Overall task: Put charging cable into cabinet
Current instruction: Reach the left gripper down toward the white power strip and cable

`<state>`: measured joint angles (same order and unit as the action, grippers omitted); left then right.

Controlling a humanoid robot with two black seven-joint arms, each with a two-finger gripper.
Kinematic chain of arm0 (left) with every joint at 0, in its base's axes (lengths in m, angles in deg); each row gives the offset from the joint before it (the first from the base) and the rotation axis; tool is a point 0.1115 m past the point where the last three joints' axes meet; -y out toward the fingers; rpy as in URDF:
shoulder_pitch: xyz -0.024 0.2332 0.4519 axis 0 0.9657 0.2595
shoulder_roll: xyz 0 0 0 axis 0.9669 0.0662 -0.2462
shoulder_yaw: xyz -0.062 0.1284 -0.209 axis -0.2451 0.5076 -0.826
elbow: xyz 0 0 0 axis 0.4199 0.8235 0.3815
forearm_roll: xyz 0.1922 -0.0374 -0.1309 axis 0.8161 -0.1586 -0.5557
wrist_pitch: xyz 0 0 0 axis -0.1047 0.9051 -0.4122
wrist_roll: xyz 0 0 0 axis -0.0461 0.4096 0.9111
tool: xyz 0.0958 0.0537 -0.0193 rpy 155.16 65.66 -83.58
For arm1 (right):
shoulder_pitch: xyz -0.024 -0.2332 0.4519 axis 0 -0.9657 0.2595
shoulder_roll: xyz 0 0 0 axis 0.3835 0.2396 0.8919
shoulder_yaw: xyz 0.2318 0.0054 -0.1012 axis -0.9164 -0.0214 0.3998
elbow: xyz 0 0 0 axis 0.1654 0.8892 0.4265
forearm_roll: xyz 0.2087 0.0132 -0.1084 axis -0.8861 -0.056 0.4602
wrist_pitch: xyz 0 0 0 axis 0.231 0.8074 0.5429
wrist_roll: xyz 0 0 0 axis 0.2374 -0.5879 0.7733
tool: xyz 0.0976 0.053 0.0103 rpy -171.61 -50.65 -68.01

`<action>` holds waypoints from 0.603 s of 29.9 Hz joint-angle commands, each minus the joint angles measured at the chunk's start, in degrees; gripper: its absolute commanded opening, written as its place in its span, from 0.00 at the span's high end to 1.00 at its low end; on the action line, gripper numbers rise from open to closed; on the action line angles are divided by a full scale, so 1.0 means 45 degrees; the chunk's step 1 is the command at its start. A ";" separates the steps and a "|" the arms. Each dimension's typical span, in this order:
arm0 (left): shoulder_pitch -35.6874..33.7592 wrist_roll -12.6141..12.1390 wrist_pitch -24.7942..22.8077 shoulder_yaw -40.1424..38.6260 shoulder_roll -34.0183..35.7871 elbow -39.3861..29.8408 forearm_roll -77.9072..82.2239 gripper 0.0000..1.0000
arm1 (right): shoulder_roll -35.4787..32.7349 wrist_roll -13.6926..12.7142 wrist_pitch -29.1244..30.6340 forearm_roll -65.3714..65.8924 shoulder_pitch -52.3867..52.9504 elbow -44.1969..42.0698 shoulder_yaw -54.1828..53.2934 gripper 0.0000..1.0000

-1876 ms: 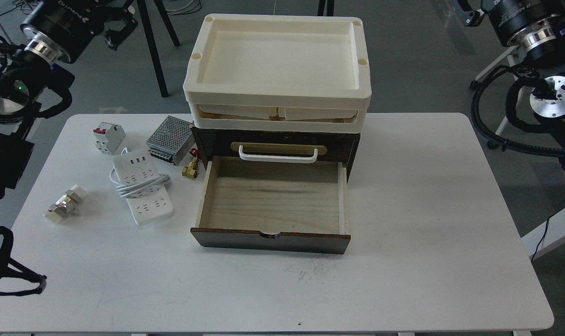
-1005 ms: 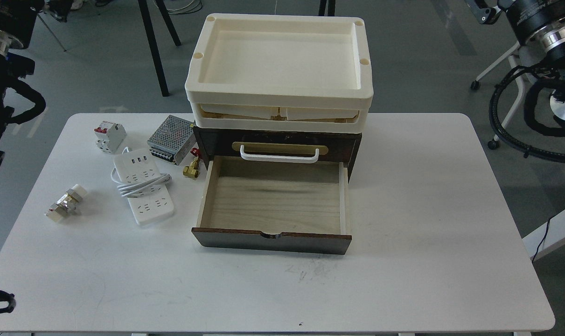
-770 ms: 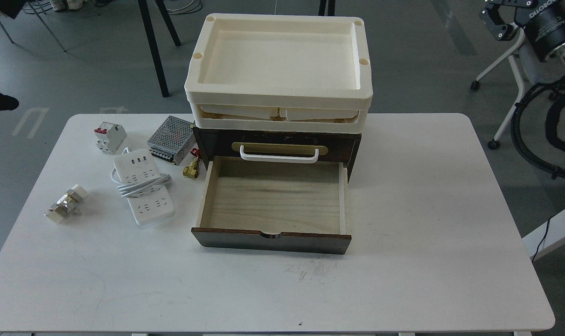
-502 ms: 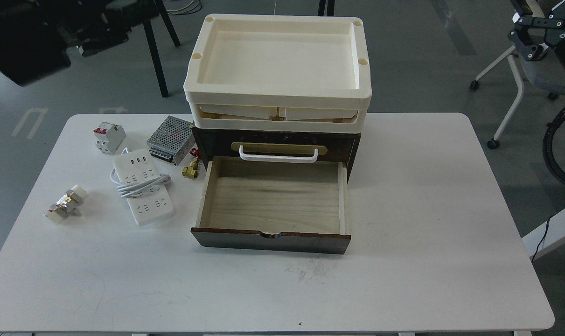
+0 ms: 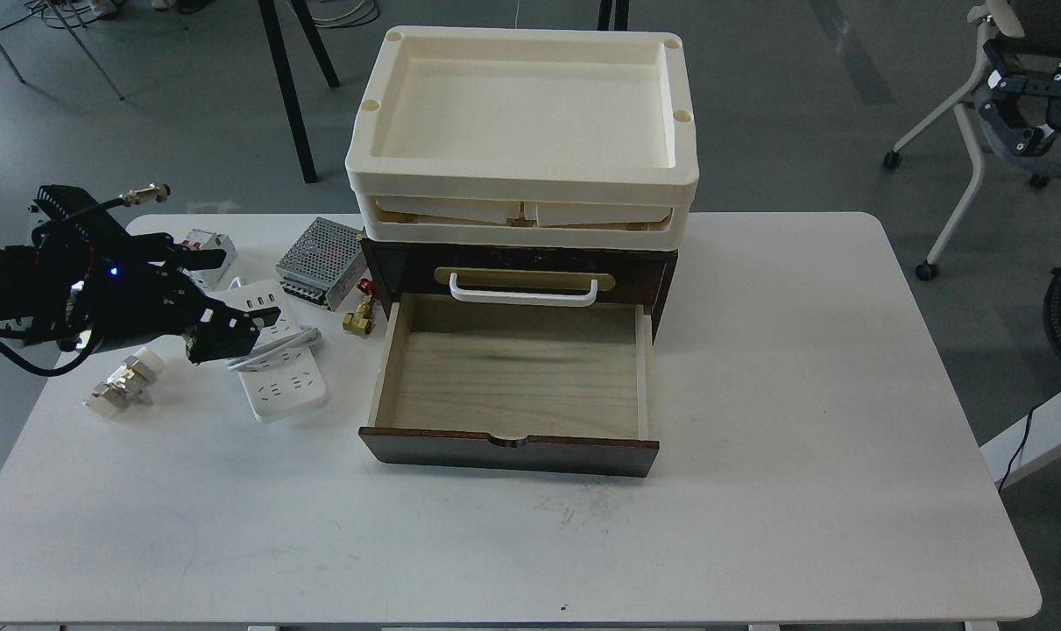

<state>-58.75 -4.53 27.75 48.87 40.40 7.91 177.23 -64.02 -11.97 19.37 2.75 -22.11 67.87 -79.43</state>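
Note:
The charging cable point(image 5: 278, 372) is a white power strip with its cord coiled round the middle. It lies on the white table point(image 5: 802, 421), left of the cabinet point(image 5: 661, 280). The cabinet's lower drawer point(image 5: 512, 377) is pulled out and empty, showing pale wood. My left gripper point(image 5: 222, 298) has come in from the left and hovers over the strip's far end, with its fingers spread and nothing in them. My right gripper point(image 5: 1012, 96) is far off at the top right edge, above the floor, and its fingers cannot be told apart.
Cream plastic trays point(image 5: 521, 188) are stacked on the cabinet. A mesh power-supply box point(image 5: 320, 261), a brass valve point(image 5: 357, 317), a circuit breaker point(image 5: 210, 245) partly behind my gripper, and a metal fitting point(image 5: 123, 386) lie near the strip. An office chair point(image 5: 959, 175) stands to the right.

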 commanded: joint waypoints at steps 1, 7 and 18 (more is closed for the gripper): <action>-0.0013 0.0033 0.0059 0.0066 -0.1264 0.1657 0.0750 0.01 | 0.0002 -0.0002 -0.0008 -0.0019 -0.0035 0.0007 -0.0020 0.00; 0.0007 0.0209 0.0059 0.0086 -0.2281 0.2792 0.1068 0.04 | -0.0154 -0.0002 -0.0008 0.0000 -0.0094 -0.0032 -0.0021 0.00; -0.0032 0.0325 0.1093 0.1823 -0.3961 0.5251 0.1068 0.06 | -0.0174 -0.0002 -0.0008 -0.0019 -0.0250 -0.0032 -0.0001 0.00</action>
<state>-58.89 -3.51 30.52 55.07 24.72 27.20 182.04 -64.80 -11.97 19.32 2.68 -23.13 67.72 -79.45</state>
